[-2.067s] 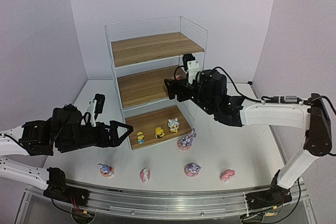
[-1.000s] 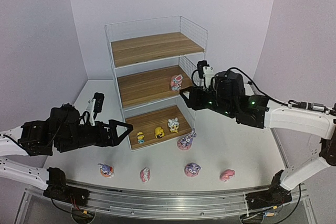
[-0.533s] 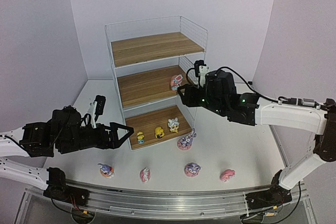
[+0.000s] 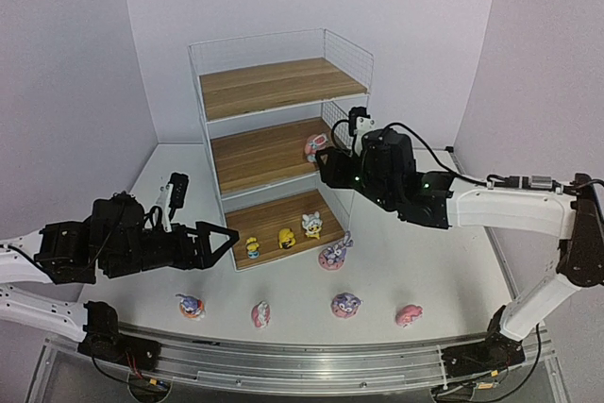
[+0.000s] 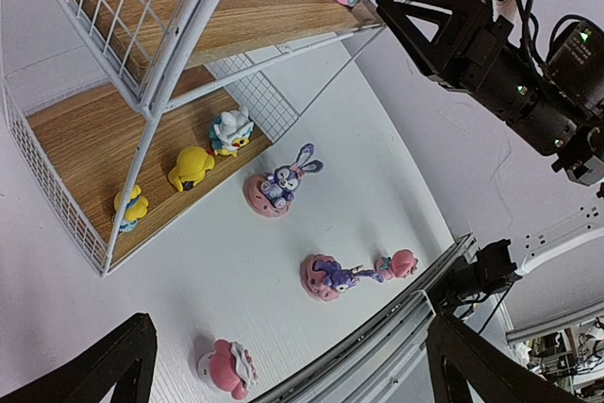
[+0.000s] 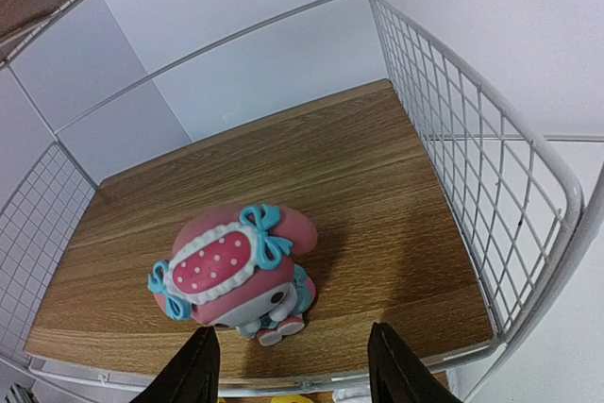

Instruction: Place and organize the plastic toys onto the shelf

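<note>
The shelf (image 4: 278, 87) stands at the back of the table. One pink-and-white hatted toy (image 6: 236, 271) stands upright on its middle board, and three small yellow and white toys (image 4: 287, 238) line the bottom board. My right gripper (image 6: 294, 370) is open just in front of the hatted toy, with nothing between its fingers. On the table lie three purple bunnies (image 4: 334, 253) and two pink hatted toys (image 4: 260, 314). My left gripper (image 4: 219, 238) hangs wide open and empty, left of the shelf's bottom tier.
The shelf's wire side wall (image 6: 481, 186) runs close to the right of my right gripper. A metal rail (image 4: 311, 365) borders the table's near edge, just in front of the front row of toys. The top board holds nothing.
My right gripper drew back out of the middle tier, leaving the pink hatted toy there, then eased slightly back toward the shelf. The left arm has barely shifted.
</note>
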Controlling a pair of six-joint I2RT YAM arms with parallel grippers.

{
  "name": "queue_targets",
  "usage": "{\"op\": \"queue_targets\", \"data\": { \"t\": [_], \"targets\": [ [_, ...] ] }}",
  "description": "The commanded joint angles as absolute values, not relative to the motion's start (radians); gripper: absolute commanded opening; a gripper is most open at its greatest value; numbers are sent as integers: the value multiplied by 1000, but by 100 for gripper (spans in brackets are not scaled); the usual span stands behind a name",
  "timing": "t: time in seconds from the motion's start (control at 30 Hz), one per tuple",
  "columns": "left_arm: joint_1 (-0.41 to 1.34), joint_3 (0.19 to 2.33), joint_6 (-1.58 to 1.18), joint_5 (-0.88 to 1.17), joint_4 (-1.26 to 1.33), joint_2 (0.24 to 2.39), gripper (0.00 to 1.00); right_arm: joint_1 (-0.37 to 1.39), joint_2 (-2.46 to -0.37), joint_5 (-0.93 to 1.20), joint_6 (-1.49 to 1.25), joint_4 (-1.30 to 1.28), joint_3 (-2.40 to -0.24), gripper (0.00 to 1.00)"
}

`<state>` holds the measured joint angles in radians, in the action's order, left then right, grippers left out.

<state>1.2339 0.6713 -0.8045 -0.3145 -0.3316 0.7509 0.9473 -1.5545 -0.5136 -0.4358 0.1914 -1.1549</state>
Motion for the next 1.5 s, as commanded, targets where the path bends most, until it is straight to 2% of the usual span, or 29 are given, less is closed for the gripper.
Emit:
{"op": "queue_targets", "data": {
  "t": [0.0,0.83,1.23,1.33,1.47],
  "targets": [
    [1233,665,-806,-310,-304,721,100,963,-1572,-564,-439,253,-1198,51],
    [1232,646,-810,-285,-279,719,100,994,-1645,-637,-421,290,-1255,49],
    [1232,642,-810,-279,-274,716,100,1014,-1574,-620,-398,283,-1213,50],
    [1233,639,-812,-279,-275,708,100,1015,-1513,-590,-402,241,-1176,52],
    [1233,635,-816,-280,-285,692,100,1016,-1377,-502,-421,112,-1102,63]
  ]
}}
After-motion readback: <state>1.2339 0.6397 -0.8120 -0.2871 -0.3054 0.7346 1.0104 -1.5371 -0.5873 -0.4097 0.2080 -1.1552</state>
